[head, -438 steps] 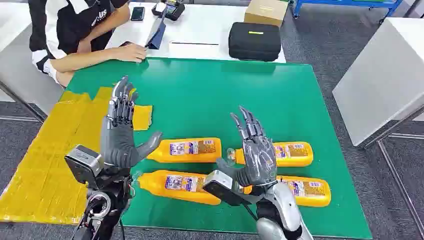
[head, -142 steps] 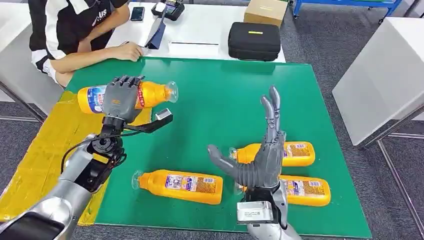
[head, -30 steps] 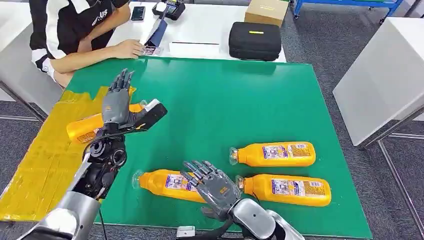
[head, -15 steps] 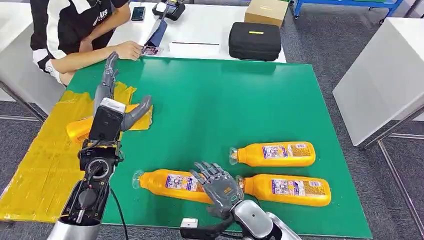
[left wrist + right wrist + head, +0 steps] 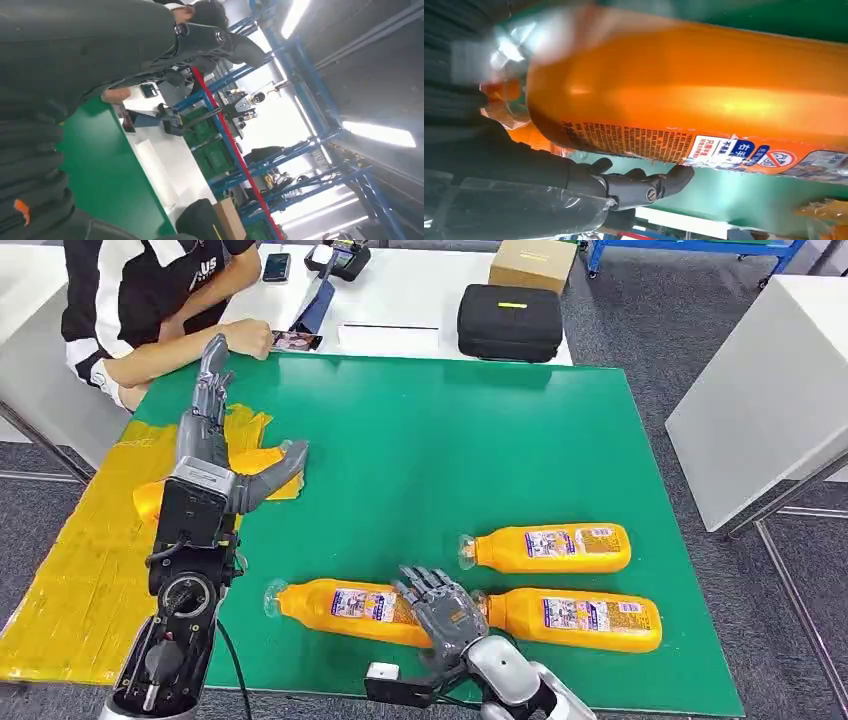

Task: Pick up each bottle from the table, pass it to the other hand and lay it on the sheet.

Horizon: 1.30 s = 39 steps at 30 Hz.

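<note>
Three orange bottles lie on the green table [image 5: 450, 440]: one at the near left [image 5: 335, 605], one at the near right [image 5: 580, 620] and one behind that [image 5: 548, 547]. My right hand [image 5: 440, 612] lies over the near-left bottle's base end with its fingers spread. In the right wrist view this bottle [image 5: 704, 95] sits close against the palm, with dark fingers [image 5: 644, 186] reaching past it. Another bottle [image 5: 150, 502] lies on the yellow sheet [image 5: 90, 570], partly hidden by my left hand [image 5: 215, 435], which is raised with fingers apart and holds nothing.
A person [image 5: 150, 290] sits at the far left corner with a hand [image 5: 250, 338] at the table's edge. A black case [image 5: 510, 322] and a cardboard box [image 5: 533, 262] stand on the white table behind. Another white table [image 5: 770, 390] stands to the right.
My left hand has let the bottle go on the sheet and risen from it, fingers pointing up. My right hand has come down onto the near-left bottle.
</note>
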### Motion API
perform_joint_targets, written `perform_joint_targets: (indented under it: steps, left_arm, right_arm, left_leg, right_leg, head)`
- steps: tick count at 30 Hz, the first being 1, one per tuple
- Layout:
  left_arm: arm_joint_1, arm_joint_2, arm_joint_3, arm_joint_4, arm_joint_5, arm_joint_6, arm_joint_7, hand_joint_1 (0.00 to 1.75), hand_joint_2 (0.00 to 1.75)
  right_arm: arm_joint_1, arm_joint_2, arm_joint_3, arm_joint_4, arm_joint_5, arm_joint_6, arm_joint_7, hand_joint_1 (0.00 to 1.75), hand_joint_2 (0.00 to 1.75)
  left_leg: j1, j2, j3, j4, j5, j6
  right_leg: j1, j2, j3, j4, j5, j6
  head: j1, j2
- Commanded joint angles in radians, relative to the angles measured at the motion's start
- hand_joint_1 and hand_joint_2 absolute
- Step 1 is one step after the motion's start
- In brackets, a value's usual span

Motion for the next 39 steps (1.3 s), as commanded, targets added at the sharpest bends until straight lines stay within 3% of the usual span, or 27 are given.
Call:
perform_joint_targets:
  steps: [1,10,11,12,13,14,19,30,36,39]
  left_arm:
    - [-0.013,0.025,-0.014,0.009,0.003,-0.006,0.003,0.00,1.75]
    - [-0.021,0.026,-0.063,-0.019,0.003,-0.007,0.000,0.00,1.75]
    - [-0.022,0.026,-0.066,-0.019,0.005,-0.008,-0.001,0.00,1.75]
    - [-0.026,0.026,-0.073,-0.019,0.005,-0.008,-0.002,0.00,1.75]
    - [-0.029,0.027,-0.080,-0.019,0.006,-0.008,-0.002,0.00,1.75]
    - [-0.030,0.026,-0.082,-0.020,0.007,-0.008,-0.002,0.00,1.75]
    - [-0.030,0.025,-0.076,-0.018,0.022,-0.011,-0.007,0.00,1.75]
    - [-0.035,0.022,-0.074,-0.012,0.039,-0.015,-0.024,0.00,1.75]
    - [-0.004,0.023,-0.065,-0.054,0.049,-0.021,-0.028,0.00,1.75]
    - [0.010,0.025,-0.062,-0.072,0.051,-0.021,-0.029,0.00,1.75]
  right_arm:
    - [-0.033,0.024,-0.013,0.085,-0.001,-0.003,-0.005,0.00,1.75]
    - [-0.104,0.097,-0.098,0.336,-0.059,-0.050,-0.038,0.00,1.75]
    - [-0.108,0.100,-0.103,0.349,-0.063,-0.052,-0.042,0.40,1.75]
    - [-0.125,0.109,-0.107,0.399,-0.057,-0.062,-0.040,1.45,1.75]
    - [-0.136,0.118,-0.113,0.434,-0.060,-0.081,-0.048,1.69,1.75]
    - [-0.142,0.125,-0.123,0.452,-0.068,-0.093,-0.059,1.75,1.75]
    - [-0.179,0.150,-0.162,0.521,-0.056,-0.152,-0.066,1.75,1.75]
    - [-0.165,0.146,-0.212,0.490,-0.055,-0.182,-0.064,1.75,1.75]
    - [-0.095,0.162,-0.323,0.281,-0.095,-0.322,-0.052,1.75,1.75]
    - [-0.062,0.165,-0.355,0.179,-0.114,-0.330,-0.059,1.75,1.75]
  left_leg:
    - [0.000,0.000,0.003,0.000,-0.001,0.000]
    - [0.000,0.000,0.004,-0.001,-0.001,0.000]
    - [0.000,0.000,0.007,0.000,-0.002,0.001]
    - [0.001,0.000,0.006,-0.001,-0.001,0.000]
    - [0.001,0.000,0.004,-0.001,-0.001,0.000]
    - [0.000,-0.001,0.007,0.000,-0.002,0.001]
    - [0.000,0.000,0.007,0.000,-0.002,0.001]
    - [0.001,-0.003,0.009,0.000,-0.001,0.001]
    - [0.000,-0.002,0.009,0.000,-0.001,0.001]
    - [0.000,-0.001,0.007,0.001,-0.001,0.002]
  right_leg:
    - [0.001,0.001,0.003,0.000,-0.001,-0.004]
    - [0.001,0.001,0.003,-0.001,-0.001,-0.004]
    - [0.001,0.001,0.006,-0.001,-0.002,-0.006]
    - [0.001,0.001,0.005,-0.001,-0.001,-0.005]
    - [0.001,0.001,0.003,-0.001,0.000,-0.004]
    - [0.001,0.001,0.006,-0.001,-0.001,-0.006]
    - [0.001,0.001,0.006,0.000,-0.001,-0.006]
    - [0.001,-0.002,0.008,-0.001,-0.001,-0.005]
    - [0.001,-0.001,0.008,0.000,-0.001,-0.005]
    - [0.001,-0.001,0.007,0.001,-0.002,-0.005]
  head:
    - [0.000,0.000]
    - [0.000,0.000]
    - [0.000,0.000]
    - [0.000,0.000]
    - [0.000,0.000]
    - [0.000,0.000]
    - [0.000,0.000]
    - [0.000,0.000]
    - [0.000,0.000]
    - [0.001,0.000]
